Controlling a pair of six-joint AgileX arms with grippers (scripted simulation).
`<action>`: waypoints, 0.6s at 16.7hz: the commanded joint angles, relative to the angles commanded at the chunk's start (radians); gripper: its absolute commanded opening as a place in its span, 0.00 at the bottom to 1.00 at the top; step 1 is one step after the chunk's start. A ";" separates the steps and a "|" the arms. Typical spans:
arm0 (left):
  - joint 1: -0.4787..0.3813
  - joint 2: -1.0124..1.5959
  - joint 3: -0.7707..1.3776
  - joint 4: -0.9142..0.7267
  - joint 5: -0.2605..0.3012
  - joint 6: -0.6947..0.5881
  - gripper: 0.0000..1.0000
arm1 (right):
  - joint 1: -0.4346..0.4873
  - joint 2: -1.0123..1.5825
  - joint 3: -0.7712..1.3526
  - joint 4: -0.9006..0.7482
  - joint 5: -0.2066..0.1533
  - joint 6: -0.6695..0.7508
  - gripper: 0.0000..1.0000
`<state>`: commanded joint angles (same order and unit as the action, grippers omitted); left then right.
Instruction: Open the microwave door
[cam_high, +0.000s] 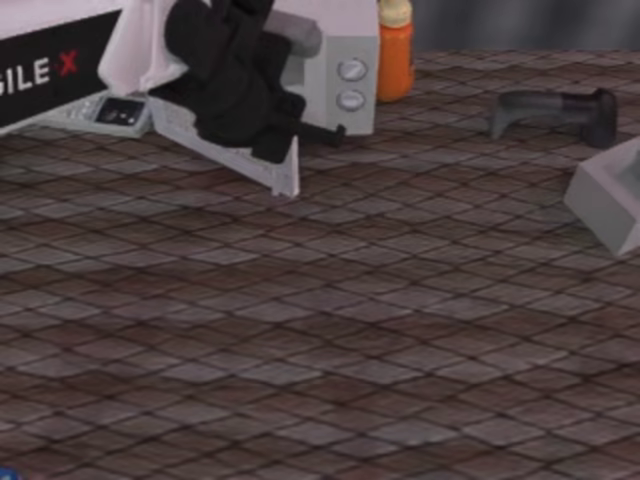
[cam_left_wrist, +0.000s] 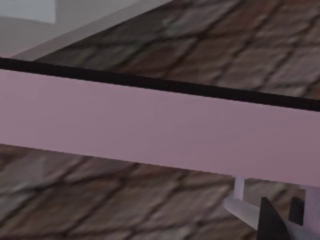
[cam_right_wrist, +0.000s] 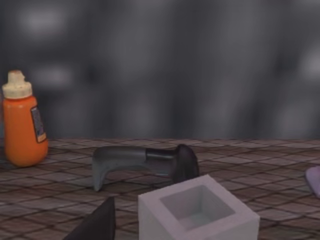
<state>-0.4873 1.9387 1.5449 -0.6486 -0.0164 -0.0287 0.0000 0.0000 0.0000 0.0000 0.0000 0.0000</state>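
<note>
We see one microwave (cam_high: 335, 45) at the far left of the counter (cam_high: 330, 340), a boxy white-grey body with two round silver knobs (cam_high: 352, 84) stacked on its side panel. The microwave door (cam_high: 235, 155) is a flat, thin white-grey panel, swung well out from the front and standing at an angle over the counter. Our left hand (cam_high: 322, 132) sits at the door's free edge, black wrist bulk above it, thin dark fingers reaching toward the knob panel; we cannot tell whether it is clenched or released. In the left wrist view the door edge fills the frame as a smooth pale pink-grey band with a black line along one side, tile pattern behind.

One orange squeeze bottle (cam_high: 395, 50) with a cream cap stands just beside the microwave's right side. One dark grey handheld scanner (cam_high: 555, 112), curved grip and rounded head, lies well apart to the right. One plain grey open box (cam_high: 612, 192), square and matte, sits at the right edge. The counter surface is brown-grey diamond tiling.

Our right arm is parked out of the top view; its wrist view shows only one dark fingertip (cam_right_wrist: 97, 222) near the box.
</note>
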 joint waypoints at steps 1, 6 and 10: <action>0.005 -0.009 -0.011 0.004 0.008 0.015 0.00 | 0.000 0.000 0.000 0.000 0.000 0.000 1.00; 0.007 -0.013 -0.017 0.006 0.011 0.023 0.00 | 0.000 0.000 0.000 0.000 0.000 0.000 1.00; 0.007 -0.013 -0.017 0.006 0.011 0.023 0.00 | 0.000 0.000 0.000 0.000 0.000 0.000 1.00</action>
<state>-0.4804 1.9253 1.5282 -0.6424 -0.0050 -0.0061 0.0000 0.0000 0.0000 0.0000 0.0000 0.0000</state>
